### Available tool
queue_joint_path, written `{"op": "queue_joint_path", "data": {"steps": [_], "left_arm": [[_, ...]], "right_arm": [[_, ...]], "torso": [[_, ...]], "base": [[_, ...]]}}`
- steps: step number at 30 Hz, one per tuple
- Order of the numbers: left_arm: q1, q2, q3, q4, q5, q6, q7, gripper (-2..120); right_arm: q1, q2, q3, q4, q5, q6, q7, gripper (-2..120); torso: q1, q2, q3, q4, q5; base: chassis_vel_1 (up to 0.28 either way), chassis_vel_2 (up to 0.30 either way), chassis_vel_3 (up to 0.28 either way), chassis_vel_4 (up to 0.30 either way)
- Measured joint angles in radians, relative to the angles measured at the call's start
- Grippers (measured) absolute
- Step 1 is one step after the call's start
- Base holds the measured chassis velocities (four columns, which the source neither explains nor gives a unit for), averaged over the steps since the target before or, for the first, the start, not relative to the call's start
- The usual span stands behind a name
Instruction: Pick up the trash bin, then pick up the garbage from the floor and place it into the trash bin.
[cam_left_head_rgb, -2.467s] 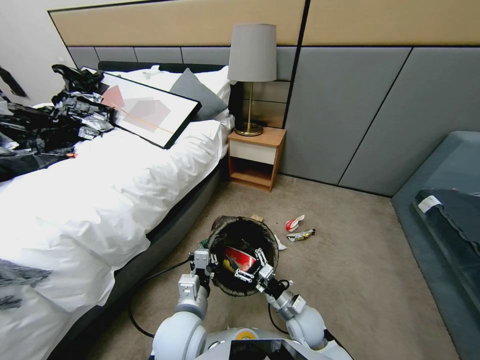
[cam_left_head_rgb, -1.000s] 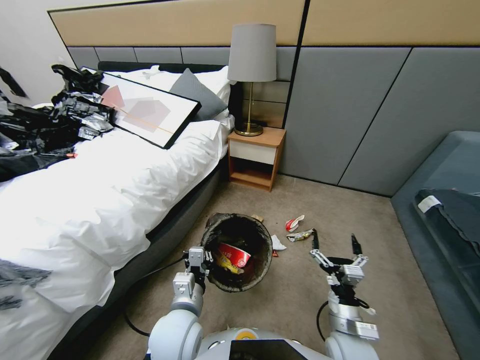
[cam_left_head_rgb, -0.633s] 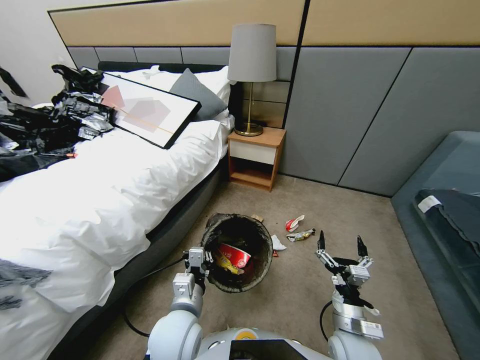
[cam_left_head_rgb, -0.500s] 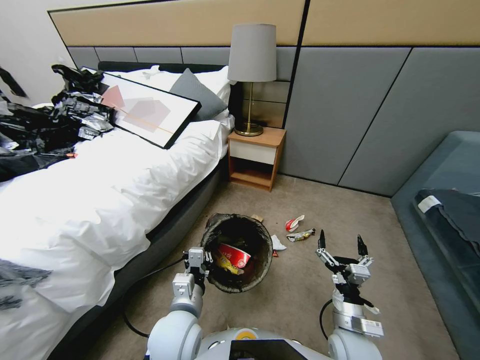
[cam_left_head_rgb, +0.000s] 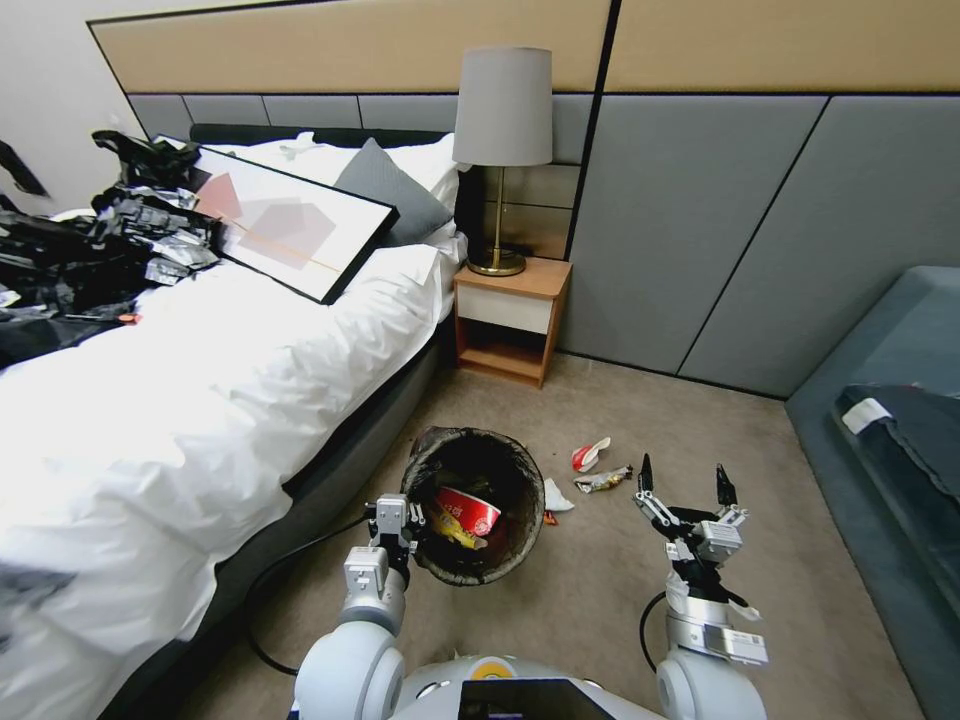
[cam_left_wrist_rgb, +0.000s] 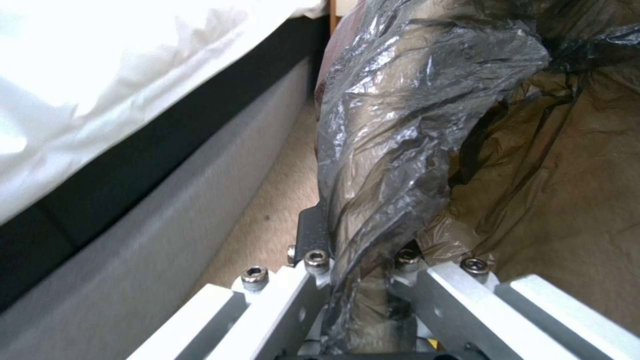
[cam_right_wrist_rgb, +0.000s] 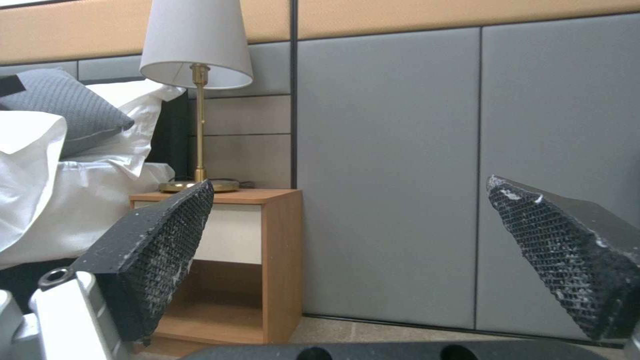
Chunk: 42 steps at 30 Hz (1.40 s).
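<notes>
Head view: left gripper (cam_left_head_rgb: 400, 520) is pinching the bagged rim of the trash bin (cam_left_head_rgb: 475, 515) beside the bed (cam_left_head_rgb: 200, 400); right gripper (cam_left_head_rgb: 682, 483) is hanging spread wide, holding nothing, near wrappers (cam_left_head_rgb: 598, 468) lying on the carpet (cam_left_head_rgb: 600, 580).

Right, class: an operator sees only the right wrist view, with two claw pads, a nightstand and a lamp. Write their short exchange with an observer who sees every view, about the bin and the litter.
Operator: Where is the trash bin?
Observer: The left claw is shut on the bagged rim of the trash bin, beside the bed.
Operator: And is any garbage on the floor near my claw?
Observer: Yes. A red-and-white wrapper, a snack packet and a white tissue lie on the carpet, between the bin and the open right claw.
</notes>
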Motion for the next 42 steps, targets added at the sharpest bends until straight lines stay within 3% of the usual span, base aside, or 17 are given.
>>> {"op": "queue_joint_path", "data": {"steps": [24,33,38,39,42], "left_arm": [[0.002,-0.002,0.004,0.007,0.001,-0.008,-0.004,0],[0.004,0.001,0.005,0.007,0.001,-0.009,-0.004,0],[0.006,0.004,0.01,0.006,0.003,-0.01,-0.004,0],[0.006,0.004,0.01,0.006,0.003,-0.01,-0.004,0],[0.007,0.006,0.011,0.004,0.004,-0.011,-0.005,0]], "right_arm": [[0.019,0.002,0.005,-0.027,-0.009,0.023,-0.006,100],[0.023,-0.004,0.0,-0.027,-0.024,-0.014,0.004,100],[0.05,-0.056,-0.036,-0.048,-0.008,-0.203,0.076,100],[0.05,-0.056,-0.036,-0.048,-0.008,-0.203,0.076,100],[0.078,-0.098,-0.049,-0.06,0.032,-0.389,0.111,100]], "torso": [[0.0,0.0,0.0,-0.0003,0.0],[0.0,0.0,0.0,-0.0002,-0.0001],[0.0,0.0,0.0,-0.0001,0.0001],[0.0,0.0,0.0,-0.0001,0.0001],[0.0,0.0,0.0,0.0,0.0]], "base": [[-0.098,0.096,0.095,-0.087],[0.0,0.0,0.0,0.0],[0.0,0.0,0.0,0.0],[0.0,0.0,0.0,0.0],[0.0,0.0,0.0,0.0]]}}
